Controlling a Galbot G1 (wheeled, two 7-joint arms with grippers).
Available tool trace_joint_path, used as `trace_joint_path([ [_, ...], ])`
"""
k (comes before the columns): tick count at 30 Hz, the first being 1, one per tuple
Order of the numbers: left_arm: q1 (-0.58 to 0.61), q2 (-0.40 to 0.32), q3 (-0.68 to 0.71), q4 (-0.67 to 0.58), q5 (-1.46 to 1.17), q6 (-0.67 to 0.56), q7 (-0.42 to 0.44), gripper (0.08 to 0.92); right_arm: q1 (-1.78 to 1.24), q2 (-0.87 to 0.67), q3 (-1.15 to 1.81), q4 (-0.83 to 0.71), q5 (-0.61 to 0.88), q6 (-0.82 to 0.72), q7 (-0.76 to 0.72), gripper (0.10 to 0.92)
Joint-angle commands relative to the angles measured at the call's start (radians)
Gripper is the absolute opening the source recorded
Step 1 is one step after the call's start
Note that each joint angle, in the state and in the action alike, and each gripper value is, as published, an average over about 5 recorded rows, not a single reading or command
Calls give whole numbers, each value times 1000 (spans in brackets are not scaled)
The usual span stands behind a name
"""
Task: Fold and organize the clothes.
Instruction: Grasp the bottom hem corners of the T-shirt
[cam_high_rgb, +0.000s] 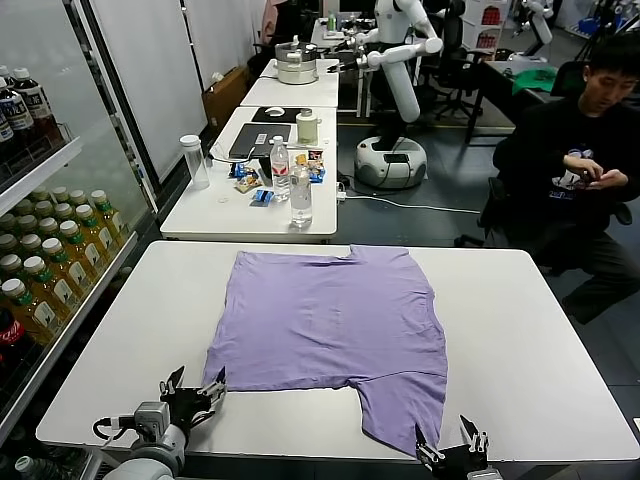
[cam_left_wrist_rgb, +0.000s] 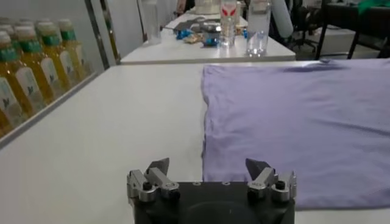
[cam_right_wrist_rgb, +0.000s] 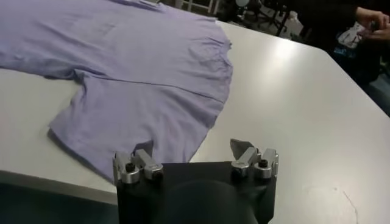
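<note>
The lavender T-shirt (cam_high_rgb: 335, 325) lies spread flat, plain side up, on the white surface (cam_high_rgb: 520, 330), its body toward the robot's left and one sleeve reaching almost to the near edge on the right. The left claw (cam_high_rgb: 190, 398) sits low at the near-left edge with its fingers (cam_left_wrist_rgb: 157, 172) spread apart and nothing between them, just beside the shirt's near-left corner. The right claw (cam_high_rgb: 452, 458) waits at the near edge, also released, its fingers (cam_right_wrist_rgb: 244, 152) wide and close to the sleeve's hem. Bare surface runs wide on both sides of the shirt. On the left, shelves hold bottled drinks (cam_high_rgb: 40, 270) with yellow and green labels; no writing on them can be read. A second table (cam_high_rgb: 230, 205) beyond carries clear water bottles (cam_high_rgb: 299, 190).
</note>
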Motion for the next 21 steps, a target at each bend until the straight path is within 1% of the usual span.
trace_joint_path([
  [1,-4,0,18,22,-18,20,-7,816,-19,3,-8,-33,43,-11,1,802],
  [3,1,-1,20,20,-21,20,-5,796,-18,0,-8,-39,64,-12,2,765],
  [6,10,-1,21,20,-29,20,-3,723,-16,-4,-8,-47,89,-15,3,682],
  [16,24,-7,23,24,-76,17,2,429,-7,-17,-7,-44,118,-12,-8,388],
  [21,29,-7,14,-11,-97,-25,4,290,25,-29,1,-24,138,-4,-22,249],
])
